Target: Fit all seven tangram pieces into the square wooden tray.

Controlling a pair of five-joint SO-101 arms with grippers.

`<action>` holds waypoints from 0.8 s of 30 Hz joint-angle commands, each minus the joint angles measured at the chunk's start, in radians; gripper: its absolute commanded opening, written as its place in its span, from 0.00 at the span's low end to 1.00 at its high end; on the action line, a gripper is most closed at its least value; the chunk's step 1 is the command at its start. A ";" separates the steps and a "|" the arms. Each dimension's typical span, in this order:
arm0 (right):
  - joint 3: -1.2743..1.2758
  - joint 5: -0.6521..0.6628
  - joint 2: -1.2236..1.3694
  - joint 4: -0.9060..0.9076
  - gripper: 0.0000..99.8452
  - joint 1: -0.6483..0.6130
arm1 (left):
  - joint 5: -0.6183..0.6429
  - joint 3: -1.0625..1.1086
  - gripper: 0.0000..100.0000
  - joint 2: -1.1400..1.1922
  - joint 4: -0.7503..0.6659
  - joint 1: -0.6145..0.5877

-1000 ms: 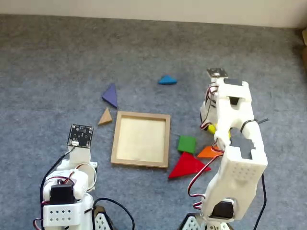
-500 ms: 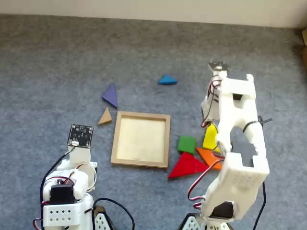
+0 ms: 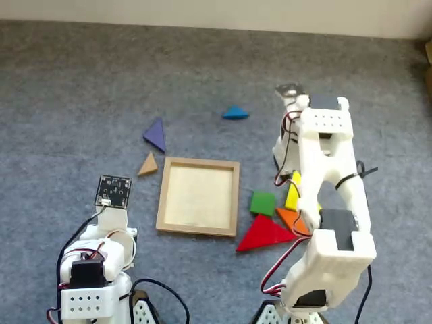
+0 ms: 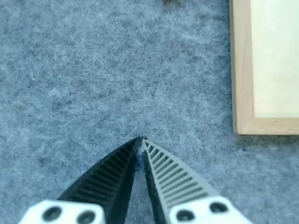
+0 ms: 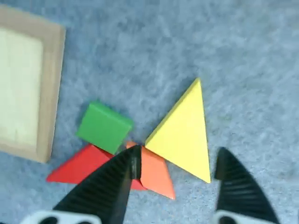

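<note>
The grey-carpeted worktop [image 3: 81, 81] carries everything. The right arm [image 3: 327, 175], the biggest thing on it, stretches out over the cluster of pieces to the right of the tray and covers part of the yellow and orange ones in the high view. Its hand [image 5: 177, 156] is released, with the jaws spread wide above the yellow triangle [image 5: 184, 130] and holding nothing. The left arm [image 3: 94, 270] sits folded near the front, short of the tray's near left corner. Its hand [image 4: 141, 140] is clenched tip to tip on nothing, just above the carpet.

The square tray [image 3: 198, 163] lies flat between the arms, its pale floor bare.

To the tray's right, the red triangle [image 3: 262, 233] is the largest piece, near the tray's front right corner. The yellow triangle comes next, with the orange piece [image 3: 291, 217] wedged between it and the red. The green square [image 3: 262, 203] sits just beside the red, near the tray's right rim.

Off the tray's far left corner lie the purple triangle [image 3: 156, 134] and, smaller and closer to the tray, the tan triangle [image 3: 148, 164]. The blue triangle [image 3: 235, 113] lies alone beyond the far rim.

That makes two arms, one tray and seven pieces, all lying outside the tray.
</note>
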 commanded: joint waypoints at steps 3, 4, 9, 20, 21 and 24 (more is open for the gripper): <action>0.117 0.100 -0.019 -0.084 0.34 -0.016 | 0.008 0.021 0.01 -0.038 0.008 -0.008; 0.142 0.110 -0.019 -0.110 0.34 -0.016 | 0.008 0.021 0.01 -0.038 0.008 -0.008; 0.243 0.129 -0.018 -0.211 0.34 -0.012 | 0.008 0.021 0.01 -0.038 0.008 -0.008; 0.315 0.218 -0.012 -0.239 0.34 0.001 | 0.008 0.021 0.01 -0.038 0.008 -0.008; 0.315 0.219 -0.010 -0.239 0.34 0.002 | 0.008 0.021 0.01 -0.038 0.008 -0.008; 0.315 0.221 -0.010 -0.239 0.34 0.022 | 0.008 0.021 0.01 -0.038 0.008 -0.008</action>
